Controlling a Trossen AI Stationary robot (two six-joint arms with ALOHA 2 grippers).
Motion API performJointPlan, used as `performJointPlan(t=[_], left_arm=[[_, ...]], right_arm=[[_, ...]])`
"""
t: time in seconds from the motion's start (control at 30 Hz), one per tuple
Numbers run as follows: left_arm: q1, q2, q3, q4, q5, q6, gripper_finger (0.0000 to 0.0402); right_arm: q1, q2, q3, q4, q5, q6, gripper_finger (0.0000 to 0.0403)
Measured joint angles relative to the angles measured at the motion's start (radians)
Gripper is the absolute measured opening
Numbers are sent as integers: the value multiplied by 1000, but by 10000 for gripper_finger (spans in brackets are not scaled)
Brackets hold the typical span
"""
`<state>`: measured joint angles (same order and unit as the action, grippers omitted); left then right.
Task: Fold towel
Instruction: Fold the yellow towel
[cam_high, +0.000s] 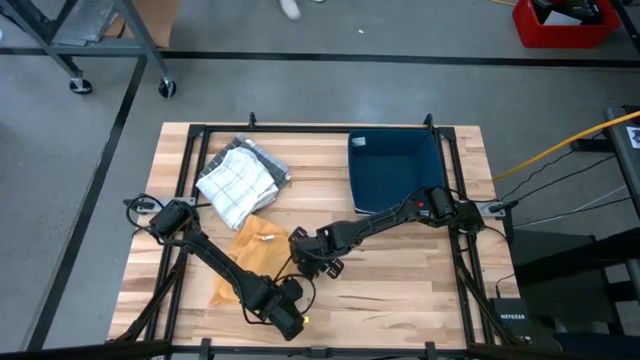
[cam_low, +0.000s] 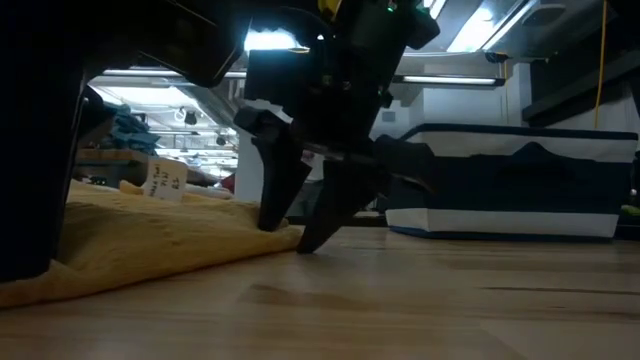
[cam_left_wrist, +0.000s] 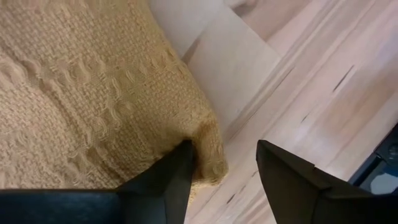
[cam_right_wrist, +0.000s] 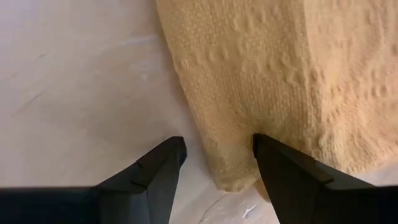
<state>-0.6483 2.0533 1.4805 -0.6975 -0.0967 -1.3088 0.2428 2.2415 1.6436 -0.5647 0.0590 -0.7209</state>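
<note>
While resting flat on the pale wooden slatted worktop (cam_high: 400, 290), the mustard-yellow woven towel (cam_high: 250, 255) awaits folding; left claw (cam_left_wrist: 221, 180) and right claw (cam_right_wrist: 214, 171), both parted, straddle corners. Pinch both evenly before lifting.

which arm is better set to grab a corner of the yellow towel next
Either, slightly the right. The right gripper is open, straddling a corner of the yellow towel. The left gripper is open too, at another corner, one finger on the cloth.
</note>
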Motion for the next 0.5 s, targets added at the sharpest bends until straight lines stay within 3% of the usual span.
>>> performJointPlan(t=[0.3, 0.5], left_arm=[[0, 0, 0, -1, -1, -7, 136], [-3, 0, 0, 1, -1, -82, 80]], right_arm=[[1, 28, 0, 28, 28, -46, 200], [2, 30, -1, 16, 26, -42, 102]])
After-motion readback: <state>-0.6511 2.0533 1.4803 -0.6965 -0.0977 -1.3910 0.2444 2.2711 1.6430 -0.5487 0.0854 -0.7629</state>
